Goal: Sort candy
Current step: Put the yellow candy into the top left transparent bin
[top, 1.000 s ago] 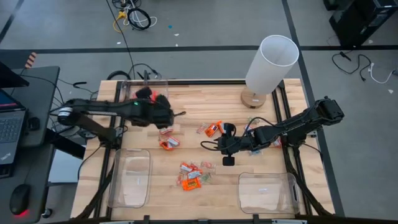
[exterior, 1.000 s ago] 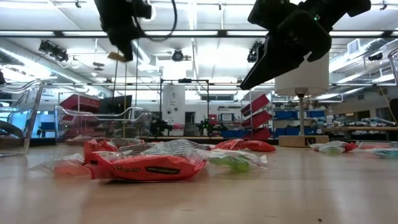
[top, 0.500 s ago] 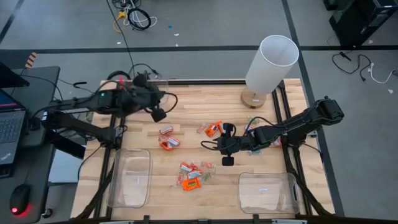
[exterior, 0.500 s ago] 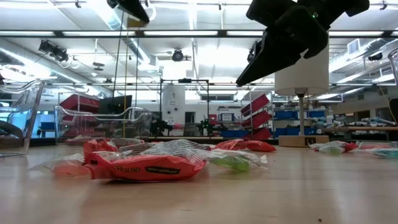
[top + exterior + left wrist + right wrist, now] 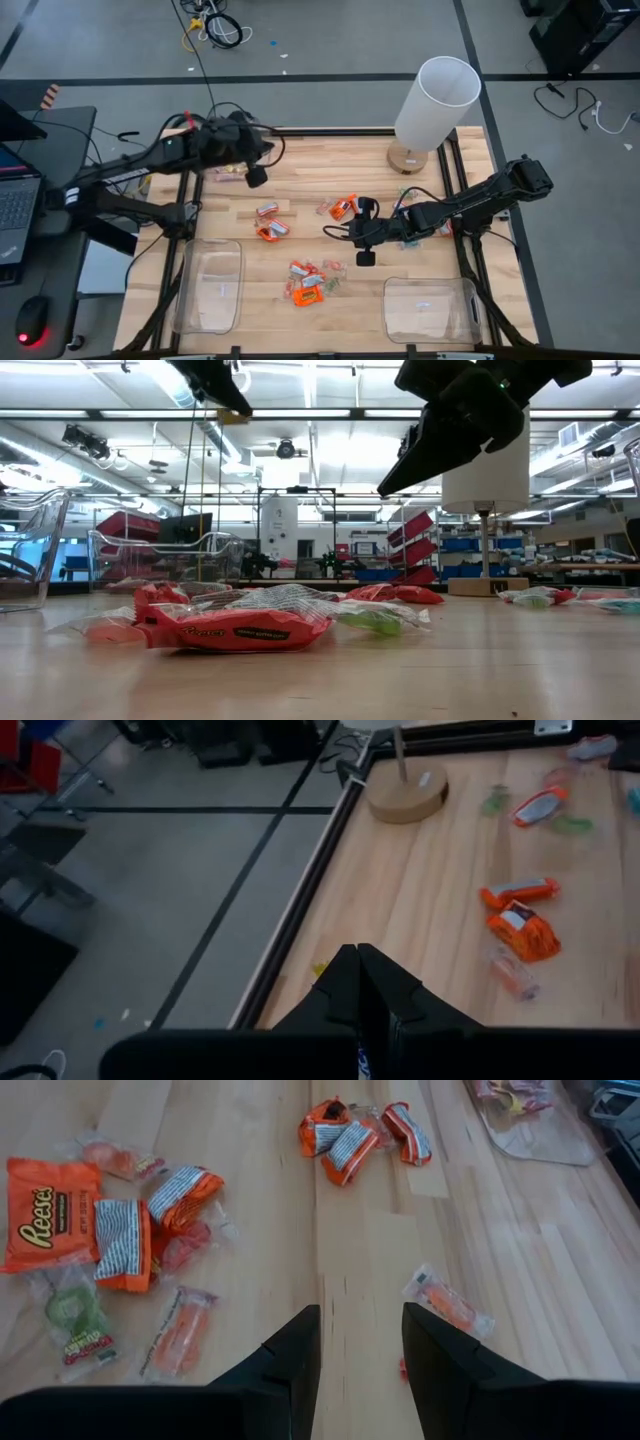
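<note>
1. Left tool (image 5: 256,176) is up over the far-left part of the desk (image 5: 330,165), by the far clear bin (image 5: 215,140); fingers clenched tight. Left wrist view shows a scrap of yellow at the tips, can't tell if it's a wrapper or sth below
2. Right tool (image 5: 364,233) hangs mid-desk, right of centre, fingers apart w/ nothing between them, bare wood showing through the gap in the right wrist view
3. Candy (image 5: 308,283) sits loose on the desk in clumps: orange/mixed pile near-centre, orange pair (image 5: 270,224) to the left, another bunch (image 5: 341,207) just far-left of the right tool, few more by the lamp base (image 5: 408,158)
4. Near bins, left (image 5: 210,285) and right (image 5: 430,308), look to hold no candy
5. Risks, my guess: pieces in the near pile overlap, so a pinch there could grab two colours at once & mis-sort
6. Slick crinkly wrappers may slide out of the fingers or get shoved along the wood if the tool comes down off-centre
7. Arms are well apart now; both reaching for the centre clumps could clash
8. Tall lamp (image 5: 437,100) on the far right could get clipped by a wide swing of the right arm
</note>
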`<state>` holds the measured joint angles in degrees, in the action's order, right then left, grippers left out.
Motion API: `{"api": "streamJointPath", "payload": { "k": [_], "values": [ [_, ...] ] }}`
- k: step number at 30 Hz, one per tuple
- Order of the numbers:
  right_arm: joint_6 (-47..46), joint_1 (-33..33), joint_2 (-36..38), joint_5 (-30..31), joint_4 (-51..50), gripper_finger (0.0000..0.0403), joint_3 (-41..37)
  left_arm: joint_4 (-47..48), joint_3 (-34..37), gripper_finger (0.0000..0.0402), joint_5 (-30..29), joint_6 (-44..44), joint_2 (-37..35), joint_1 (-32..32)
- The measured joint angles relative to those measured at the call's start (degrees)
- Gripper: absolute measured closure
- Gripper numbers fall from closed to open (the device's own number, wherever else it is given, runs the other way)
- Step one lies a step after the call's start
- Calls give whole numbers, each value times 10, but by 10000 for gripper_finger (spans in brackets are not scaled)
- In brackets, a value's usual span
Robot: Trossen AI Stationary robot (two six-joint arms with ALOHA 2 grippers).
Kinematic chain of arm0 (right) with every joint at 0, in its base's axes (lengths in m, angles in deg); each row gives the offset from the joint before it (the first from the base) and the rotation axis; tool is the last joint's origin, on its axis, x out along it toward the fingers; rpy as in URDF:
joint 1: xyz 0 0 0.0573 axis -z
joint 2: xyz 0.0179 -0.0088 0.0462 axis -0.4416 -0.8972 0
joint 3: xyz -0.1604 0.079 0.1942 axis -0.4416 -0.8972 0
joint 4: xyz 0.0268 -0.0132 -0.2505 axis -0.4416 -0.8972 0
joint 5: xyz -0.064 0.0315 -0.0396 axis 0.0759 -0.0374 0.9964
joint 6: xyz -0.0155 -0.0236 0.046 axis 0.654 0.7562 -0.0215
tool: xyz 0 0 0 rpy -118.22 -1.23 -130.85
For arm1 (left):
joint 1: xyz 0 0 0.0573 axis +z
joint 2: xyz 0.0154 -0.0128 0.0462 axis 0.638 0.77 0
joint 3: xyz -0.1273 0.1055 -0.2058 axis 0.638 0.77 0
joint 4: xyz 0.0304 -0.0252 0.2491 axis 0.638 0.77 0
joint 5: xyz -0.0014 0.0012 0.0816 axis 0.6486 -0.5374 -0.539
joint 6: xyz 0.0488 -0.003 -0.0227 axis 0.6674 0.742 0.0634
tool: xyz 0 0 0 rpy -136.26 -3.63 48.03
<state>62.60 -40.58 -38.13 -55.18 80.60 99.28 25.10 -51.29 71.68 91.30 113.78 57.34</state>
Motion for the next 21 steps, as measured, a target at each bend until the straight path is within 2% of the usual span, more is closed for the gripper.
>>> {"api": "streamJointPath", "payload": {
  "k": [6,21],
  "values": [
    [-4,7,0,0,1,275,0,-45,54,401,75,11,-4,65],
    [-4,22,0,0,4,275,-1,-99,160,401,96,-8,-4,239]
  ]
}}
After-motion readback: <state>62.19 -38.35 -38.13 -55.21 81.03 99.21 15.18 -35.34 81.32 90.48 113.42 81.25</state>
